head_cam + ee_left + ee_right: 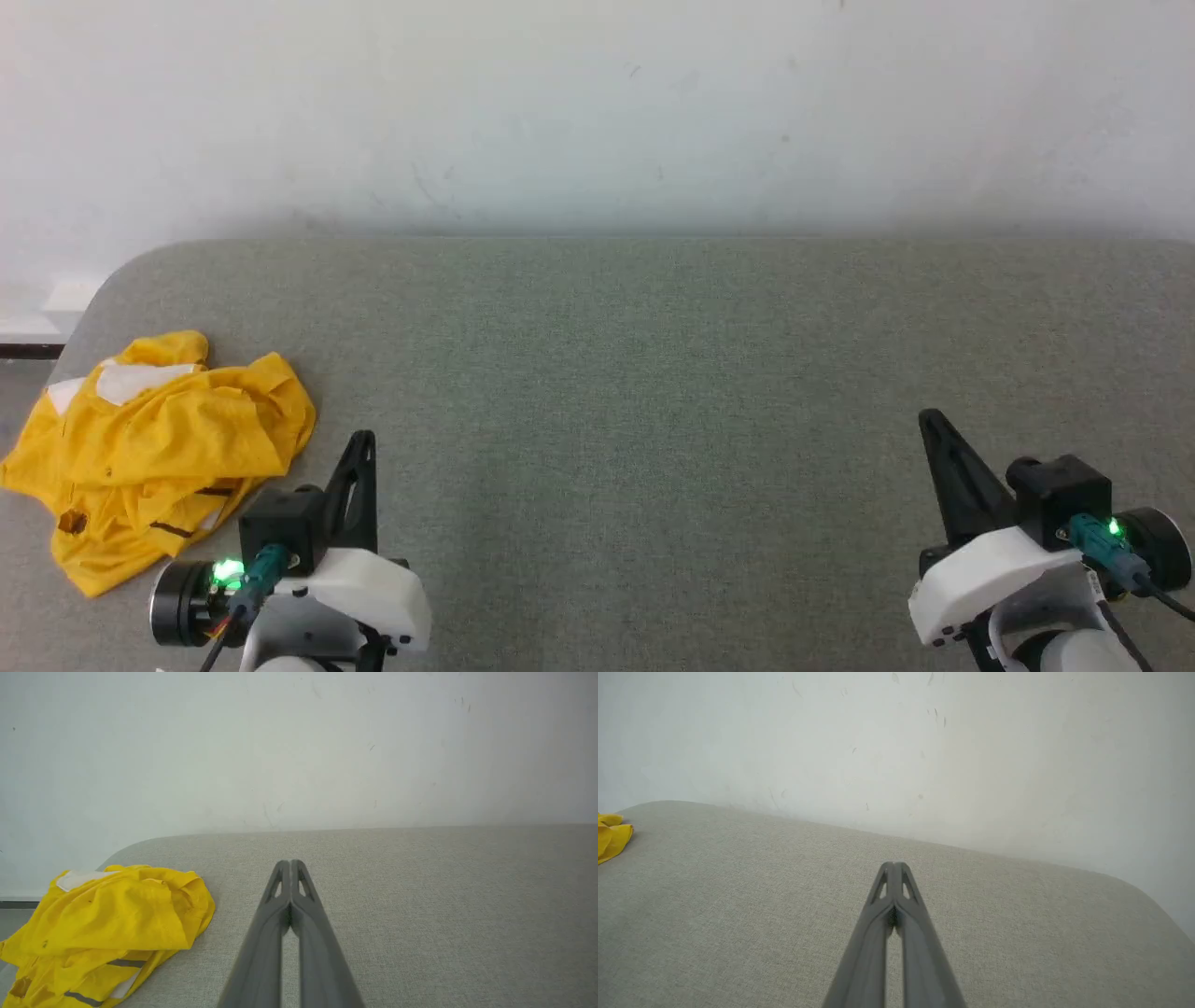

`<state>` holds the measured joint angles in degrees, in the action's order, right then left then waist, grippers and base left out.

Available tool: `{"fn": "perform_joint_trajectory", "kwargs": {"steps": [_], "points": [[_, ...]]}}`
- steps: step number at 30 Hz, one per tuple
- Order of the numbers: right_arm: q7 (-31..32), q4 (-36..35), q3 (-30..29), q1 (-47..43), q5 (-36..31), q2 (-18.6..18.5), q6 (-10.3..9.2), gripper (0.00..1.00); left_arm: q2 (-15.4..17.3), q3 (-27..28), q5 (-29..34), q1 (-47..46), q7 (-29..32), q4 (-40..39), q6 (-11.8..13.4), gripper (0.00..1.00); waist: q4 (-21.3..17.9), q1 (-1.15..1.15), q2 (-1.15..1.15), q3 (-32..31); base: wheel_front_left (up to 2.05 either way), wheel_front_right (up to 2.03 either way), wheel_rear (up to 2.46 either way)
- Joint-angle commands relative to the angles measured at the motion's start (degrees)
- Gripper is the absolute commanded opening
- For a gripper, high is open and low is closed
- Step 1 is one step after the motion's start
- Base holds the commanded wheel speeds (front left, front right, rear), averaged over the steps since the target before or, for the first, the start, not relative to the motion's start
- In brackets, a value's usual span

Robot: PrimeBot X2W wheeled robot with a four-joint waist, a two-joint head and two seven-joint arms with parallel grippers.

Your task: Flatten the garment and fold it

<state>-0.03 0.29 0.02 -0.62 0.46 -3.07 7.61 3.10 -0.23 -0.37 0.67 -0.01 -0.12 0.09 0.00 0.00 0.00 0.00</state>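
The garment (159, 448) is a bright-yellow shirt with white patches and dark stripes, crumpled in a heap at the table's near left corner; part of it hangs over the left edge. The left wrist view has the garment (107, 928) at lower left, and a yellow corner of the garment (612, 837) shows at the left edge of the right wrist view. My left gripper (362, 439) hovers just right of the heap, shut with fingertips pressed together (290, 863) and holding nothing. Far off at the lower right, my right gripper (929, 418) is shut and empty too (893, 864).
The grey fabric-covered table (653, 373) has rounded far corners and stands against a white wall (597, 112). Bare tabletop stretches between the two grippers. At the far left a strip of floor and a dark baseboard (28, 352) show beyond the table edge.
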Motion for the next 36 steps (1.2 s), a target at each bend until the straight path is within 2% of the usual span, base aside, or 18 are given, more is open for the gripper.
{"fn": "perform_joint_trajectory", "kwargs": {"steps": [1, 35, 36], "points": [[0.03, -0.29, -0.02, 0.62, -0.46, 0.19, -0.12, 0.0, -0.23, 0.23, 0.37, -0.67, 0.01, 0.12, -0.09, 0.0, 0.0, 0.0, 0.0, 0.0, 0.0, 0.0, 0.0], [0.03, -0.29, -0.02, 0.62, -0.46, 0.19, -0.12, 0.0, -0.23, 0.23, 0.37, -0.67, 0.01, 0.12, -0.09, 0.0, 0.0, 0.0, 0.0, 0.0, 0.0, 0.0, 0.0], [-0.01, 0.02, -0.01, -0.01, 0.02, -0.01, 0.0, 1.0, 0.01, -0.01, -0.03, 0.02, -0.01, -0.01, 0.0, 1.0, 0.0, 0.0, 0.0, 0.0, 0.0, 0.0, 0.0]]}}
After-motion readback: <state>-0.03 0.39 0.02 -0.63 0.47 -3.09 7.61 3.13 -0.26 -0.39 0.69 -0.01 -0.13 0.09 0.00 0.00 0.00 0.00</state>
